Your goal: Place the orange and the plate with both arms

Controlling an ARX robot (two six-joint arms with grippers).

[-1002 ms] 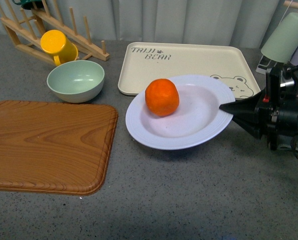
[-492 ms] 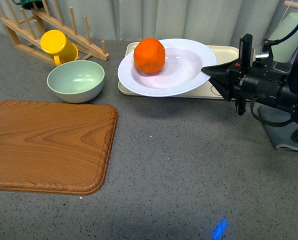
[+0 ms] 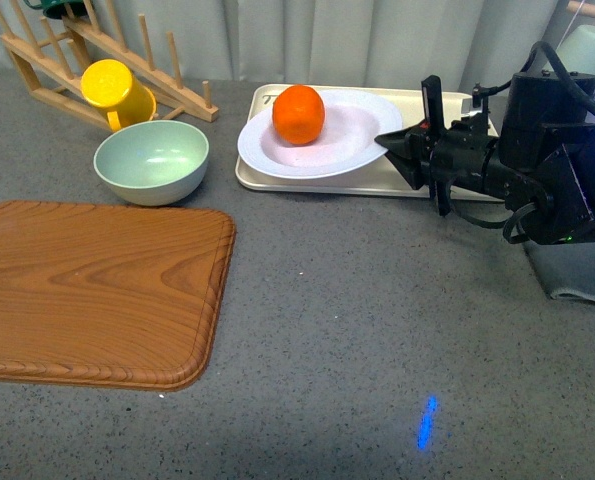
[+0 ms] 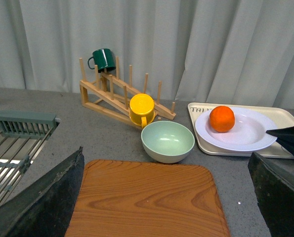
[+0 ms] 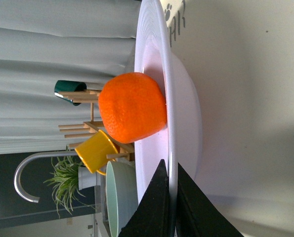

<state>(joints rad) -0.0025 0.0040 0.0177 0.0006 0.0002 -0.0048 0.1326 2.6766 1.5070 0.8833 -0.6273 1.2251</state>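
Grey speckled desk [image 3: 357,330], pale curtain behind. Wooden board [image 3: 97,290] at front left, mint bowl [image 3: 151,160] and yellow cup [image 3: 115,90] behind it w/ a wooden rack [image 3: 77,60], beige bear tray [image 3: 467,175] at back centre.

Right claw [image 3: 385,144] reaches in from the right, pressed together on the plate [image 3: 322,145] rim nearest the arm; right wrist view shows the two black fingers [image 5: 159,197] w/ the rim edge pinched between them. Plate sits over the tray's left part. Can't tell from front view if its base is touching the tray or just above it; wrist view shows a shadow under it, so prob. low but maybe not fully down. Orange [image 3: 298,114] sits inside the plate, toward the side away from the claw, resting against the inner slope.

Left claw: only two dark finger shapes at the edges of its own wrist view [image 4: 38,197], well apart, nothing between them, so spread & empty, back from the board.

Step, as I read it: placing plate + orange onto the tray, near the end. Next move prob. needs: lower level till the plate bears on the tray, then part the fingers & back out sideways w/o dragging the rim. Tilt = orange could roll.
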